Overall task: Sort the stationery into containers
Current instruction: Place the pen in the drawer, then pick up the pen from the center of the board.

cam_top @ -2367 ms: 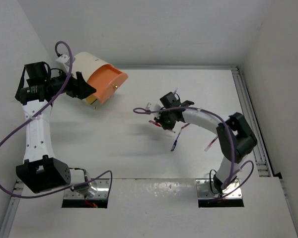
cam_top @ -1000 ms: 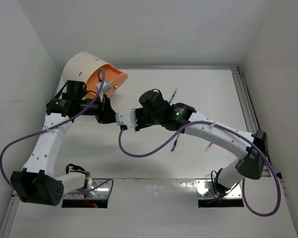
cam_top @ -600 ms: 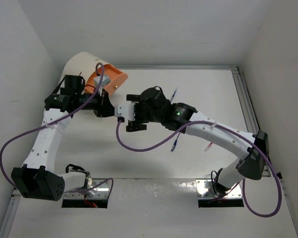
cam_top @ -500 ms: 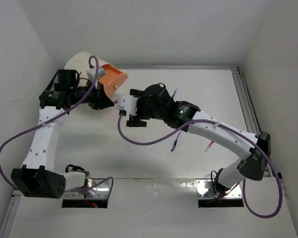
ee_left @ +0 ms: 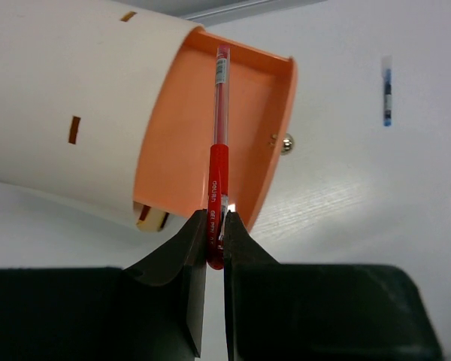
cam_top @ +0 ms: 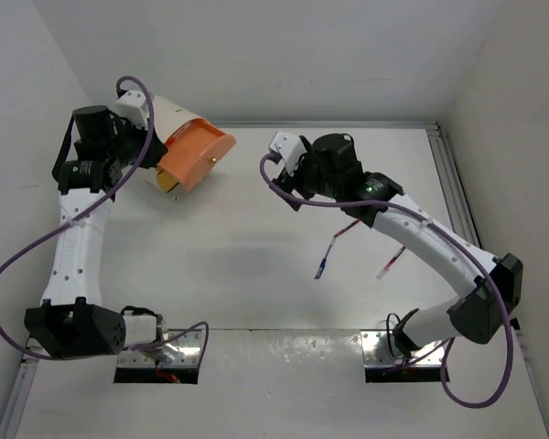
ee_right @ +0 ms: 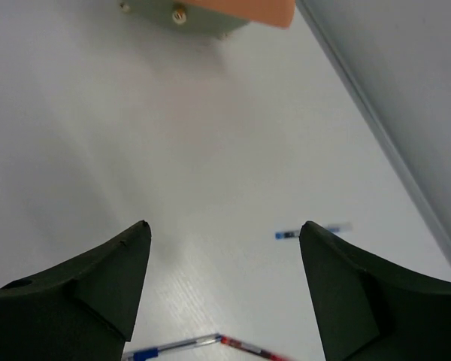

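Pincer of the left arm (ee_left: 216,226) clamped tight on the lower end of a red pen (ee_left: 217,150), whose clear upper half runs across the orange mouth of the cream-white bucket (ee_left: 68,98) in the wrist view; whether its tip sits inside the bucket cannot be told. The bucket lies tipped at the far left of the desk (cam_top: 238,265), mouth turned toward the middle. To the right of the bucket, the right arm's pincer (ee_right: 224,229) hangs above the desk with both fingers spread wide and nothing between them. Also right of the bucket, a blue pen (ee_left: 388,90) lies alone, while farther right and nearer than the bucket a second red pen (cam_top: 348,229), a blue-tipped pen (cam_top: 322,265) and a red-ended pen (cam_top: 390,262) lie loose, well apart from the bucket
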Available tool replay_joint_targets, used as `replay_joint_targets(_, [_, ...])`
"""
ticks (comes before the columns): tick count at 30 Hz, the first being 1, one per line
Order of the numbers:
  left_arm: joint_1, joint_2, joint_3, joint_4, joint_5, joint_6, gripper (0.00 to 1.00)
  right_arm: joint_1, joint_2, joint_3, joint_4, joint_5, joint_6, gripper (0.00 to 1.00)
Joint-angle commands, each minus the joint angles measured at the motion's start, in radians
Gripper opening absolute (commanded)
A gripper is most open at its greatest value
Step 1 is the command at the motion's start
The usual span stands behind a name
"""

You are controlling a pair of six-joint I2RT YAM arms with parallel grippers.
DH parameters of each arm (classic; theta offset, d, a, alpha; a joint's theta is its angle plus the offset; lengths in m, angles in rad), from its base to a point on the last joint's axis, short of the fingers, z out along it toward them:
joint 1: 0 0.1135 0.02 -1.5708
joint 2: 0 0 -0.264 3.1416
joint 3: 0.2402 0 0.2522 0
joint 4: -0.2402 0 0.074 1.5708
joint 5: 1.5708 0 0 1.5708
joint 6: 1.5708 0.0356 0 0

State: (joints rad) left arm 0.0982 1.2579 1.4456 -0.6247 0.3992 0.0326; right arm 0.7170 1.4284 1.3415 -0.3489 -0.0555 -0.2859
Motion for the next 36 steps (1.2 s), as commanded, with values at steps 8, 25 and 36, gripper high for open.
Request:
replay_joint_targets(8, [0.018,0.150,0.084,0.080,-0.039,-0.054,0.00,-0.166,-0.020,-0.048,-0.030,-0.110,0.175,0.67])
replay_joint_targets(25, [-0.025,0.203,0.219,0.028,0.023,-0.037,0.70,-0.295,-0.005,-0.137,-0.082,-0.171,0.222,0.51])
replay_joint_targets(36, [0.000,-0.043,0.210,-0.038,-0.045,0.033,0.75,-0.251,-0.074,-0.419,-0.202,-0.150,0.327,0.53])
